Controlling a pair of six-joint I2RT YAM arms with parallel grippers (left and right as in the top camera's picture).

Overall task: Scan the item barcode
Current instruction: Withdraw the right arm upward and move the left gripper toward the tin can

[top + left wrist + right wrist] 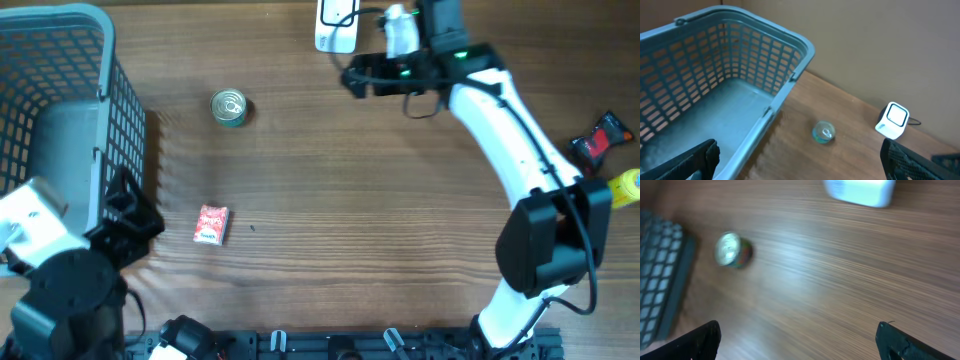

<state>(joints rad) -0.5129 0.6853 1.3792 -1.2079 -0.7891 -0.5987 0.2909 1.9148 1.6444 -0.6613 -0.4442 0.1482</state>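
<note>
Sitting near basket, can (upright), red packet, white scanner well apart.

Overhead view is evenly lit and sharp, with a soft shadow on the table just right of the basket. Right wrist view is smeared (wood grain streaks sideways); the can and white scanner are blurred. Left wrist view is dimmer, warm, mildly soft.

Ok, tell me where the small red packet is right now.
In the overhead view the red packet lies on the table, left side, below the can and just right of the left gripper.
</note>
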